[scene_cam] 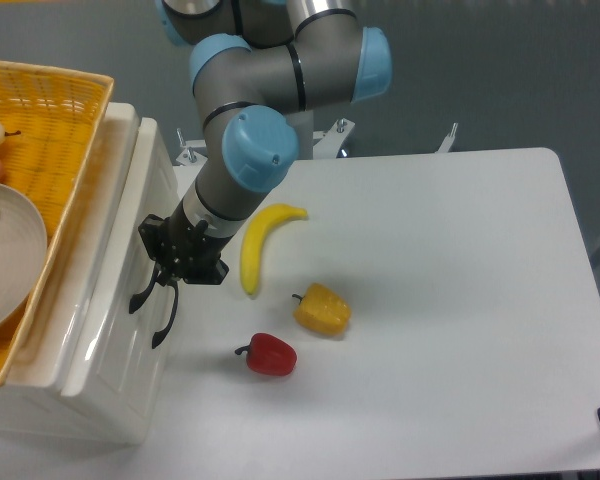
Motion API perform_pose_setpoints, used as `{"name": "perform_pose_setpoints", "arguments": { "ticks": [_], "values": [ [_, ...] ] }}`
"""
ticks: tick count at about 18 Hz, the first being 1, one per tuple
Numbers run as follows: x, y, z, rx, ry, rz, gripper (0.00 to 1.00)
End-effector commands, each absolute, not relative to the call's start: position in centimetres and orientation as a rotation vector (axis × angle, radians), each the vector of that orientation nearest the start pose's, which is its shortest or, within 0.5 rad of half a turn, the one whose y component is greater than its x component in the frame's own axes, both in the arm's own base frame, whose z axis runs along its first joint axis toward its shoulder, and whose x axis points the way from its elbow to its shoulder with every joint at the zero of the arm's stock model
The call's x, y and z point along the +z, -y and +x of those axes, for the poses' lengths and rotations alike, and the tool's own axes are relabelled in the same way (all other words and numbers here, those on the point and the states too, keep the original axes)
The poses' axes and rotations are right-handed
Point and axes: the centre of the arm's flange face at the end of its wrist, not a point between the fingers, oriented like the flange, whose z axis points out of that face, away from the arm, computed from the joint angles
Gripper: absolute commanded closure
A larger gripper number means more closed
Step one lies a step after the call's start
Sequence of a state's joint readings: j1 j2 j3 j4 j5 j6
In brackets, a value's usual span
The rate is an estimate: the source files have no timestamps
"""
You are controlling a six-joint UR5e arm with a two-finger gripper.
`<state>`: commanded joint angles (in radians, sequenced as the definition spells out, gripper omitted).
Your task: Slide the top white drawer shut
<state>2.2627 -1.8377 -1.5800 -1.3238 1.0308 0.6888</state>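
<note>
The top white drawer (108, 262) sits almost fully in its cabinet, its glossy front nearly flush with the cabinet face. Its black arched handle (140, 296) curves down from the front. My gripper (167, 262) presses against the drawer front at the handle's upper end. Its dark fingers form one block with no gap showing. The lower drawer's black handle (164, 322) shows just below.
A yellow wicker basket (50, 110) with a plate (5, 265) rests on top of the cabinet. A banana (256, 243), a yellow pepper (322, 309) and a red pepper (271, 354) lie on the white table right of the gripper.
</note>
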Motion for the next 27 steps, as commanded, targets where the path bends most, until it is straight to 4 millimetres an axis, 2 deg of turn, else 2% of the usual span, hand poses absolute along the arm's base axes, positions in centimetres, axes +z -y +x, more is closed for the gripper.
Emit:
{"name": "perform_pose_setpoints", "arguments": {
  "ticks": [6,7,9,10,14,17,20,21,25,27],
  "values": [
    [37.0,-57.0,-23.7,-0.617,0.009,-2.761,0.99],
    [37.2,-56.9,-24.1,-0.607,0.015,-2.757,0.94],
    [37.5,-56.2,-25.9,-0.593,0.055,-2.750,0.85],
    [37.8,-55.9,-26.7,-0.580,0.069,-2.745,0.84],
    [38.9,-54.4,-31.5,-0.519,0.138,-2.719,0.70],
    [37.7,-53.2,-35.3,-0.414,0.149,-2.755,0.39],
    [35.6,-51.7,-39.1,-0.288,0.204,-2.824,0.17],
    [34.8,-51.4,-40.0,-0.264,0.217,-2.843,0.01],
    [33.2,-49.1,-43.9,-0.161,0.288,-2.889,0.00],
    [32.0,-48.3,-45.1,-0.103,0.238,-2.952,0.00]
  ]
}}
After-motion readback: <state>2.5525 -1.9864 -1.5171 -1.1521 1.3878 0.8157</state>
